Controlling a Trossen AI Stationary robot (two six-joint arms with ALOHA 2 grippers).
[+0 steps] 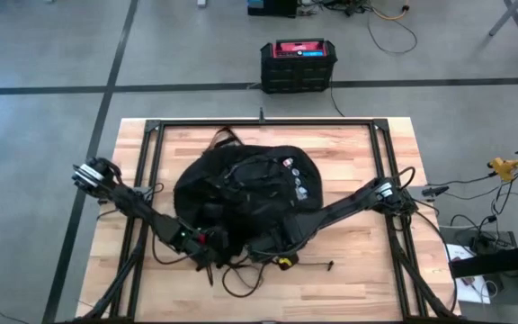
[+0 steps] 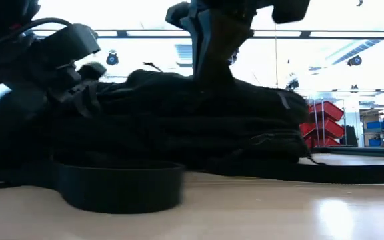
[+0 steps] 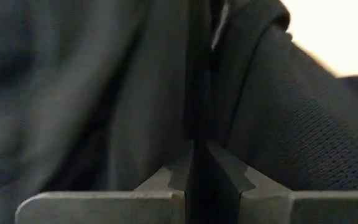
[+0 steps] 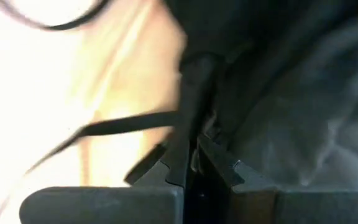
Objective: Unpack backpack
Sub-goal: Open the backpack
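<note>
A large black fabric backpack (image 1: 245, 193) lies across the middle of the light wooden table (image 1: 358, 288), straps trailing toward its front edge. The left gripper (image 3: 197, 163) and right gripper (image 4: 191, 158), at the bag's front side, each pinch its fabric.
</note>
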